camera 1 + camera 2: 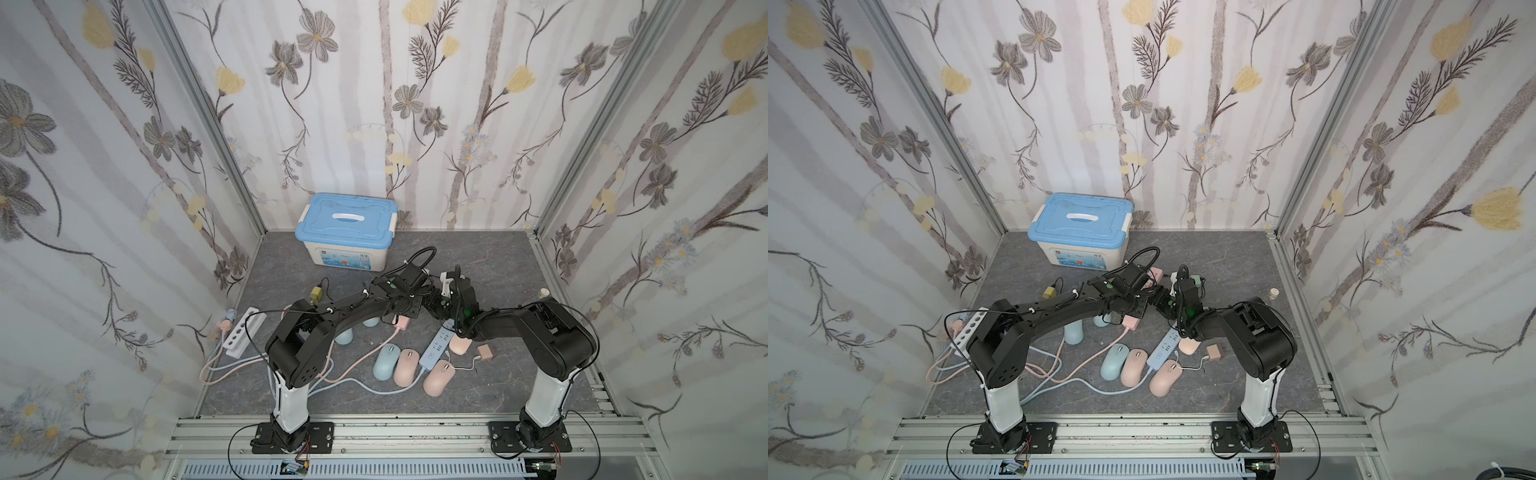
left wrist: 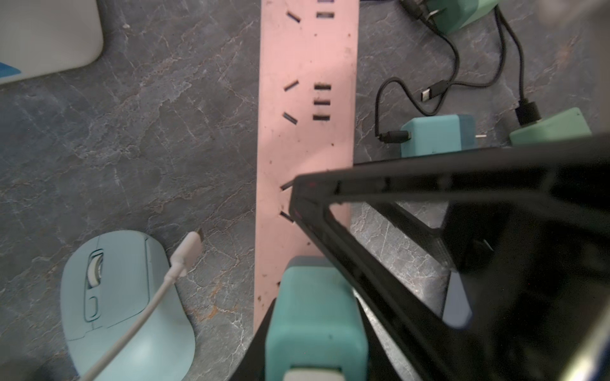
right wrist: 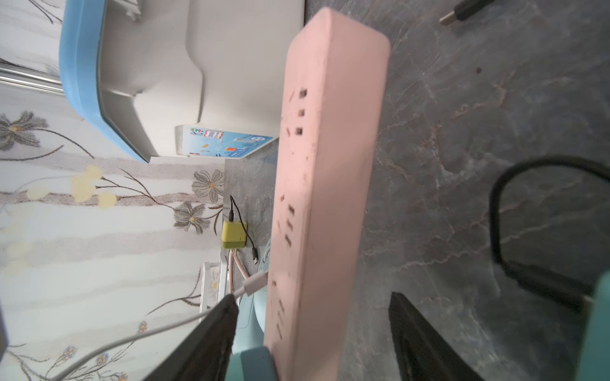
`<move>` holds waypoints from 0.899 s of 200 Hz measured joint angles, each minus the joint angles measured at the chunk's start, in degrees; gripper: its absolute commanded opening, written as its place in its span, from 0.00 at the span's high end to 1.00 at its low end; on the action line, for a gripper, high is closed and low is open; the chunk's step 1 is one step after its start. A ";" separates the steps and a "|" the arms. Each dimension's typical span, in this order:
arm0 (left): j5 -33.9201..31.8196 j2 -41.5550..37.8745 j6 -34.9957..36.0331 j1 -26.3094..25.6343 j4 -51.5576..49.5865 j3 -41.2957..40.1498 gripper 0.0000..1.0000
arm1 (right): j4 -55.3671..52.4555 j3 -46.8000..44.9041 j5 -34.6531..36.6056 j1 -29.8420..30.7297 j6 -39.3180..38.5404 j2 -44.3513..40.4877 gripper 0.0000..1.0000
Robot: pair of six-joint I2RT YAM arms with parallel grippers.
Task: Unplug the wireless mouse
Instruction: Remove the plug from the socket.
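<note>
Wireless mouse point(image 2: 125, 306), the pale blue one, lies flat on the grey table point(image 2: 148, 132) just beside the pink power strip point(image 2: 307, 99) and near our left gripper point(image 2: 313, 303); that gripper is clamped on a teal charger point(image 2: 317, 330) seated on the strip's face. A white cable point(image 2: 132, 326) crosses the mouse's back; its plug point(image 2: 193, 242) lies free on the table between mouse and strip, in no socket. Our right gripper point(image 3: 313, 297) has its fingers point(image 3: 214, 333) apart, one on each side of the strip, and we see a gap at either edge. Across the strip from the mouse lie a second teal charger point(image 2: 432, 135) with a black cable point(image 2: 383, 99) plugged into it, and a green charger point(image 2: 548, 130); a yellow charger point(image 3: 233, 234) sits further off. In both top views our two arms meet over the strip and hide most of it; a storage box point(image 1: 347, 224) with a blue lid stands against the back wall; a blue power strip point(image 1: 434, 349) and a pink mouse point(image 1: 438, 376) lie nearer the front.
</note>
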 measured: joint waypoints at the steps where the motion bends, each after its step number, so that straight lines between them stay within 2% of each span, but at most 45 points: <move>1: 0.04 -0.04 0.02 0.00 0.04 -0.04 1.00 | 0.17 0.13 -0.04 -0.02 0.11 0.20 0.32; 29: 1.25 -1.49 0.35 0.24 0.74 -1.20 1.00 | 3.21 1.40 -0.61 -0.09 1.92 2.71 0.45; 78: 2.58 -3.32 -0.15 1.22 2.08 -3.34 1.00 | 8.52 1.75 -1.44 -0.02 5.18 4.72 0.79; 121: 2.62 -4.00 -1.27 1.49 4.63 -5.40 1.00 | 12.96 1.18 -1.09 0.57 6.69 6.43 1.00; 160: 2.84 -8.17 -1.97 1.62 10.64 -11.69 1.00 | 20.92 -0.63 -0.94 1.05 8.61 8.13 1.00; 180: 5.03 -8.74 -2.58 2.58 12.33 -12.90 1.00 | 24.74 -0.72 -1.79 0.94 10.19 9.99 1.00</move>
